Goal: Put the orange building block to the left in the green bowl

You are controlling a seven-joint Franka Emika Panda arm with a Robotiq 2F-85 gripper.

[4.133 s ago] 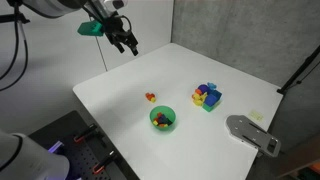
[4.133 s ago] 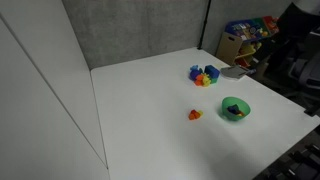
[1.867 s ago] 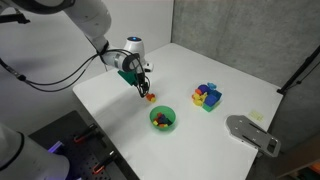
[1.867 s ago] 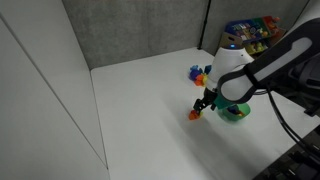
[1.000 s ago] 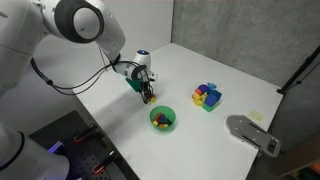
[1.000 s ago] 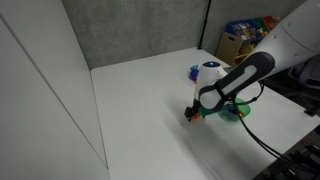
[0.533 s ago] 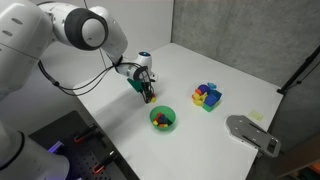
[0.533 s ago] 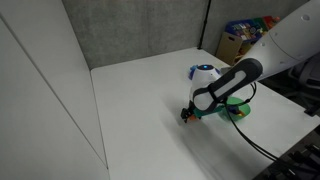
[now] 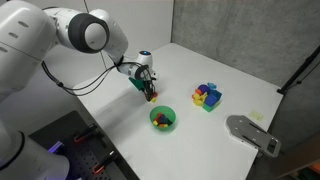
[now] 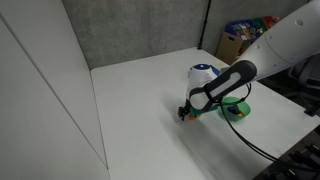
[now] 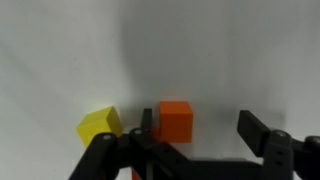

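Observation:
In the wrist view the orange building block (image 11: pixel 176 121) lies on the white table between my open fingers, close against the left finger (image 11: pixel 147 124), with a wide gap to the right finger (image 11: pixel 250 130). My gripper (image 11: pixel 198 130) is open and down at the table. In both exterior views the gripper (image 9: pixel 150 95) (image 10: pixel 184 112) sits low over the block, which still shows. The green bowl (image 9: pixel 162 119) stands just beside it with small blocks inside; it also shows behind the arm in an exterior view (image 10: pixel 236 110).
A tiny yellow block (image 11: pixel 100 126) lies just left of the orange one. A cluster of blue, yellow, purple and green blocks (image 9: pixel 207 96) sits further back. A grey flat device (image 9: pixel 250 132) lies at the table's corner. A toy shelf (image 10: pixel 250 35) stands behind.
The arm came in from above and behind, lowered to the table beside the bowl, and in the last second settled slightly lower around the orange block. Jaws are starting to close.

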